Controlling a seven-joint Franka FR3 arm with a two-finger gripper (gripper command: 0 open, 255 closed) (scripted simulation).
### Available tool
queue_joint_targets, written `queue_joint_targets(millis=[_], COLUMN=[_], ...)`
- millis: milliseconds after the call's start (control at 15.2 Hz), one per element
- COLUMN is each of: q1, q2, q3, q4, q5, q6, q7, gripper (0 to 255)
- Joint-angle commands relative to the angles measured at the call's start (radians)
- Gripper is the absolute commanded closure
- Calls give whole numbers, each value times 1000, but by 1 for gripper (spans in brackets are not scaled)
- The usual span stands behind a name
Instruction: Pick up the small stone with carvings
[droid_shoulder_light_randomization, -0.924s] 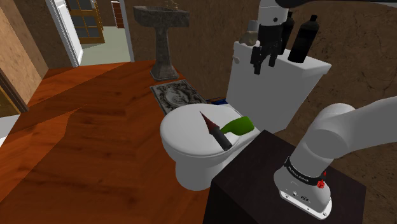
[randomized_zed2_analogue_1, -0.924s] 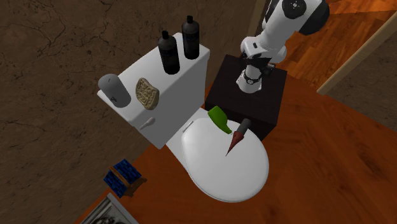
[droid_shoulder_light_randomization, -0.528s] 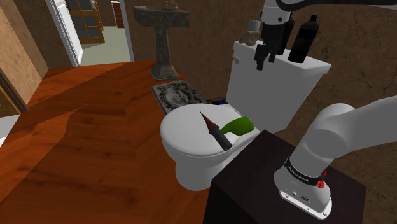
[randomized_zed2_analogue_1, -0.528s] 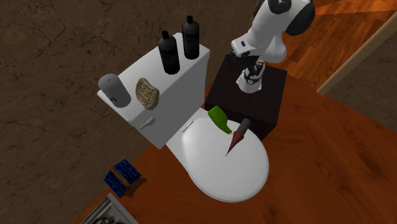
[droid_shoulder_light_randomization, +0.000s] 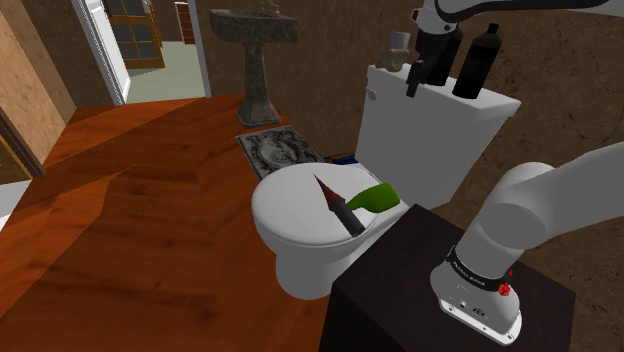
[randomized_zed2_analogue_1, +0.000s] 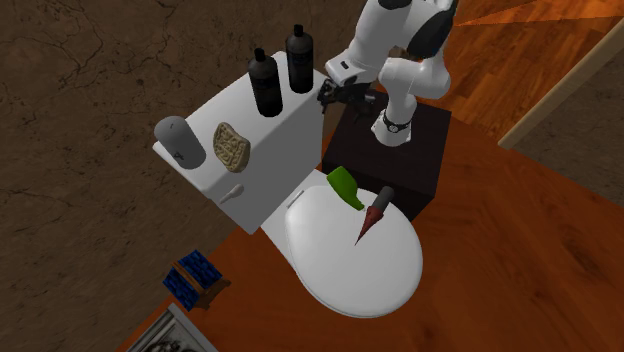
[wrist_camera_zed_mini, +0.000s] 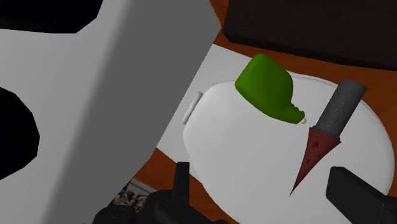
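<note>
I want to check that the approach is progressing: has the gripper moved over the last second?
Yes. In the second exterior view the gripper has swung to that view's left, from over the stand to the near end of the toilet tank.

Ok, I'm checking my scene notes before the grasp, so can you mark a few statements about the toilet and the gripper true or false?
1. The stone lies on the tank, between a grey cylinder and two black bottles. True.
2. The gripper grips the stone. False: it is open and holds nothing.
3. The green bottle lies on the toilet lid. True.
4. The cone tool stands on the tank. False: it lies on the lid, beside the green bottle.
</note>
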Motion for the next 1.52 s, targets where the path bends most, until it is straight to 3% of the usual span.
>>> queue_joint_targets(millis=[0, 396, 792, 990, 1188, 1386, 1452], q1=[7, 56, 136, 182, 218, 213, 202], q2=[24, 153, 320, 421, 542, 686, 713], q3=[-45, -189, -343, -426, -509, -570, -572], q4=[14, 128, 293, 395, 515, 658, 685], q5=[-18, -14, 89, 190, 336, 527, 562], q6=[57, 207, 327, 366, 383, 364, 357], q7=[-75, -300, -557, -707, -875, -1057, -1087], gripper=[0, 0, 0, 0, 0, 0, 0])
